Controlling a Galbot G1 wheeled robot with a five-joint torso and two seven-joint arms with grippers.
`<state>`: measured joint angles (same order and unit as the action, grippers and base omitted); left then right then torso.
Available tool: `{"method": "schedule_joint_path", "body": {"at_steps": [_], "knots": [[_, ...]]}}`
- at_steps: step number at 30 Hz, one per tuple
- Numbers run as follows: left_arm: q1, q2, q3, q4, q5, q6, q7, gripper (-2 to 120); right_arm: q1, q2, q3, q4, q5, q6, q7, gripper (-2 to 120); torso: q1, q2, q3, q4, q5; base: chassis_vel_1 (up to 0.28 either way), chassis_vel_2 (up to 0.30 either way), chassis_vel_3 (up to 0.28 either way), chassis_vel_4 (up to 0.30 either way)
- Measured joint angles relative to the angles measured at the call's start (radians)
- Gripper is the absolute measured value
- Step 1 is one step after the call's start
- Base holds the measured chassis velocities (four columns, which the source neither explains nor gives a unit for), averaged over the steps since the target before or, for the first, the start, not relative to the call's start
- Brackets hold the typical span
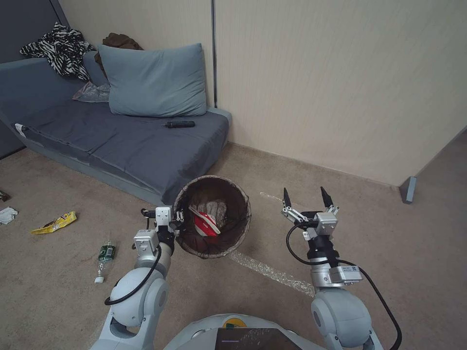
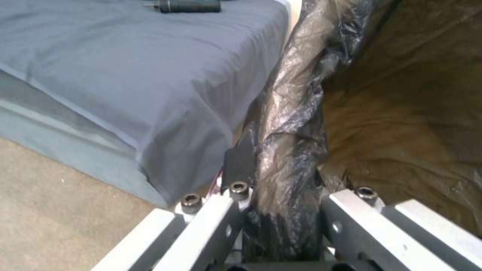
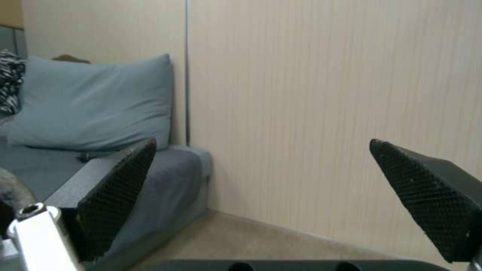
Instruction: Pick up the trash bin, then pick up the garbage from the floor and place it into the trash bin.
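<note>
The trash bin (image 1: 233, 192), round and lined with a dark brown bag, hangs just off the carpet by the sofa corner. My left gripper (image 1: 179, 217) is shut on its near-left rim; the left wrist view shows the crinkled liner (image 2: 286, 150) pinched between the fingers (image 2: 238, 165). Inside the bin lie a red cup (image 1: 204, 224) and a pale tissue. My right gripper (image 1: 306, 197) stands open and holds nothing, to the right of the bin, its fingertips (image 3: 118, 195) wide apart. Garbage on the floor at left: a yellow wrapper (image 1: 54, 222), a green-labelled bottle (image 1: 104, 253), a white tissue (image 1: 7, 215).
A grey sofa (image 1: 121, 141) with a blue pillow (image 1: 153, 80), a black stick-like object (image 1: 180, 124) and a zebra cloth (image 1: 61, 48) stands behind the bin. A wall (image 1: 340, 87) runs behind. A clear plastic strip (image 1: 272, 272) lies on the carpet between my arms.
</note>
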<state>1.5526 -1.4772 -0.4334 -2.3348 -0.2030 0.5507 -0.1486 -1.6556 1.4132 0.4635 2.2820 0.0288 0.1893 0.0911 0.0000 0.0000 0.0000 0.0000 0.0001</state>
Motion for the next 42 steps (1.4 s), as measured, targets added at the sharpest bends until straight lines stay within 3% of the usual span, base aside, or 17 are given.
{"method": "schedule_joint_path", "body": {"at_steps": [7, 12, 42], "knots": [[0.004, 0.000, -0.015, 0.014, 0.078, -0.070, 0.034, 3, -0.018, 0.039, 0.017, -0.049, 0.007, 0.038, 0.017, 100, 0.000, 0.000, 0.000, 0.0000, -0.0001, 0.000, 0.000, 0.000, 0.000], [0.007, 0.000, -0.013, 0.014, 0.078, -0.076, 0.036, 3, -0.017, 0.037, 0.018, -0.050, 0.027, 0.040, 0.002, 100, 0.000, 0.000, 0.000, 0.0000, -0.0001, 0.000, 0.000, 0.000, 0.000], [0.045, 0.001, -0.006, -0.033, 0.018, 0.023, -0.010, 3, 0.026, 0.035, 0.015, -0.056, 0.035, 0.023, -0.009, 100, 0.000, 0.000, 0.000, 0.0001, -0.0001, 0.036, 0.037, 0.034, 0.037]]}}
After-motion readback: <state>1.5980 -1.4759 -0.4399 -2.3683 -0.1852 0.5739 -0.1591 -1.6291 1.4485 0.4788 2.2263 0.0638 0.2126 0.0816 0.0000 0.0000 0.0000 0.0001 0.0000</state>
